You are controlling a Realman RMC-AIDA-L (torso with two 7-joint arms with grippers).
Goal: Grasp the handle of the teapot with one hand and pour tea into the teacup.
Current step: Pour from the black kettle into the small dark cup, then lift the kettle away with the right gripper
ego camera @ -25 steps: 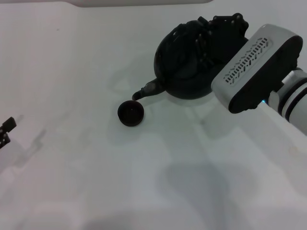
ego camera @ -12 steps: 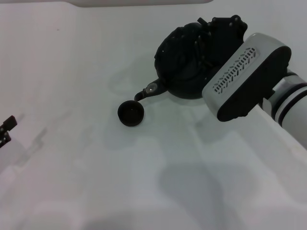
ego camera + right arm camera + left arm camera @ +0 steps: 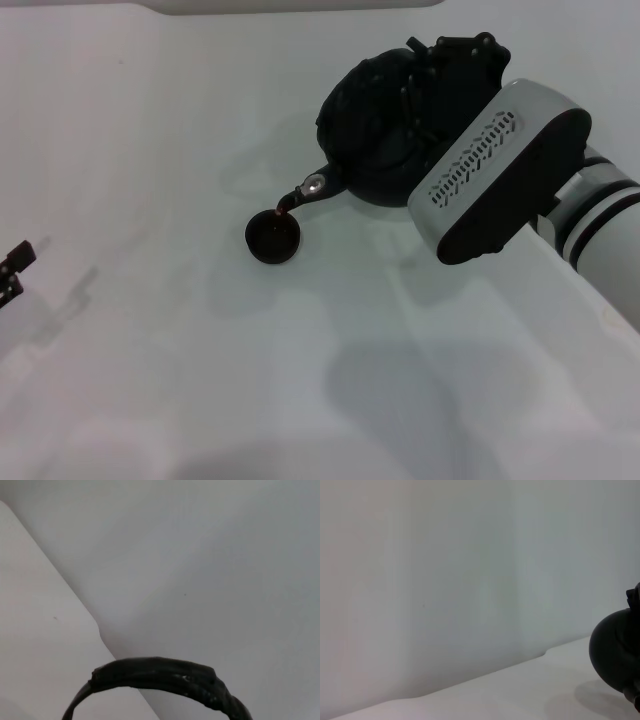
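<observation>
Pouring is under way: the right gripper is holding the teapot by the handle and tipping it toward the robot's left, spout down. The fingers themselves are lost in the dark mass over the pot, but the pot is hanging tilted off the table, so the grip is judged closed on the handle. The silver cap on the spout is sitting just above and beside the teacup, and a thin brownish stream seems to be running from the spout tip onto the cup's near rim.

Doing this well probably means holding the tilt steady and not adding more, since the cup is tiny against that big pot and would flood fast. The spout tip looks to be over the rim more than the centre, so a slight nudge toward the middle of the cup would likely keep tea off the table.

The left gripper is parked at the far left edge of the head view, well apart from the action; its fingers cannot be made out.

Only the head view is showing cup, spout and stream together. The right wrist view is showing just the textured hoop of the handle against the white surface. The left wrist view is catching the pot's round belly at one edge, no cup.
</observation>
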